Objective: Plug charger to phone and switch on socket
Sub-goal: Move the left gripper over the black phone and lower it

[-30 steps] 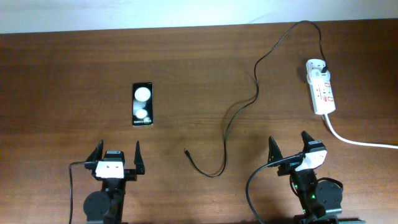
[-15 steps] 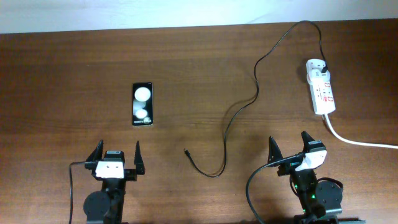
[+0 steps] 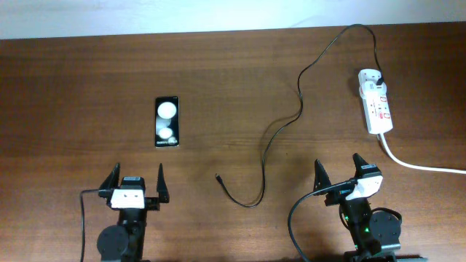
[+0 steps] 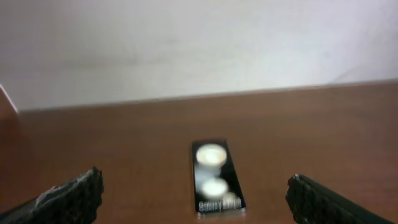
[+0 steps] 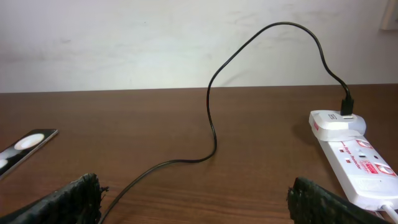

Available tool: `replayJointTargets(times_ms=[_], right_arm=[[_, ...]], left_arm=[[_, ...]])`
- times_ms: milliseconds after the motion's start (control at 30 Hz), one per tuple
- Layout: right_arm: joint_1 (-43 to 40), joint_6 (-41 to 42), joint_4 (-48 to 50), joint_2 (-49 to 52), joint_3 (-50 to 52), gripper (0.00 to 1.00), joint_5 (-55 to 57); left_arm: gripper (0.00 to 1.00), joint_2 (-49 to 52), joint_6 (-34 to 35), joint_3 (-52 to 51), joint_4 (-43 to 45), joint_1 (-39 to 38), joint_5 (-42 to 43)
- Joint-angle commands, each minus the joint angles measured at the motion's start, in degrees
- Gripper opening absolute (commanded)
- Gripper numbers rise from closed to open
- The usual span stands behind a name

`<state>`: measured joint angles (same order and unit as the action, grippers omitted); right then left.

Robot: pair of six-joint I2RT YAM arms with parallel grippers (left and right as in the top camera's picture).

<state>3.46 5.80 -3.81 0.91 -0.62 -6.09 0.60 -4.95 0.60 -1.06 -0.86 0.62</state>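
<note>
**Both arms parked, jaws spread, nothing in hand**

The left gripper (image 3: 138,175) is hovering above the near edge of the brown wooden table (image 3: 73,87), its jaws spread wide and pinching nothing. The small black glossy smartphone (image 3: 167,121) is lying flat just ahead of those jaws, apart from them, lettering end nearest. The right gripper (image 3: 337,164) is gaping empty too. The long thin black charger cable (image 5: 211,118) is snaking ahead of its jaws, and its tiny connector tip (image 3: 218,176) is lying loose to their left, between the two grippers and well apart from the phone. The cable's far end is already sitting in the white elongated power strip (image 3: 376,108), ahead and to the right of the right jaws, so the strip's switches are probably falling to that arm. The thick white cord (image 3: 415,166) is trailing off rightward. Nothing is blocking either reach, though the slack loop is lying near the right jaws' path to the tip.
</note>
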Motion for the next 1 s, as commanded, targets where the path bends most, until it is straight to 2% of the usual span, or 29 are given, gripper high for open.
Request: replayJointTargets(times_ms=[0, 200, 367, 533, 700, 967], right_arm=[[-0.11, 0.00, -0.31, -0.70, 0.31, 0.99, 0.31], [-0.11, 0.00, -0.31, -0.70, 0.31, 0.99, 0.31], [-0.11, 0.00, -0.31, -0.70, 0.31, 0.99, 0.31], [-0.11, 0.00, -0.31, -0.70, 0.31, 0.99, 0.31], [-0.11, 0.00, -0.31, -0.70, 0.31, 0.99, 0.31], [-0.11, 0.00, -0.31, -0.70, 0.31, 0.99, 0.31]], left_arm=[[0.99, -0.15, -0.55, 0.61, 4.24, -0.22, 2.27], [0.99, 0.09, -0.50, 11.32, 0.44, -0.22, 10.84], [0.99, 6.36, -0.59, 30.45, -11.80, -0.22, 11.65], [0.99, 20.35, -1.42, 52.24, -22.23, -0.22, 13.27], [0.99, 35.45, -1.44, 68.02, -29.92, -0.22, 15.06], [0.99, 60.06, -1.42, 84.11, -41.53, -0.22, 18.10]])
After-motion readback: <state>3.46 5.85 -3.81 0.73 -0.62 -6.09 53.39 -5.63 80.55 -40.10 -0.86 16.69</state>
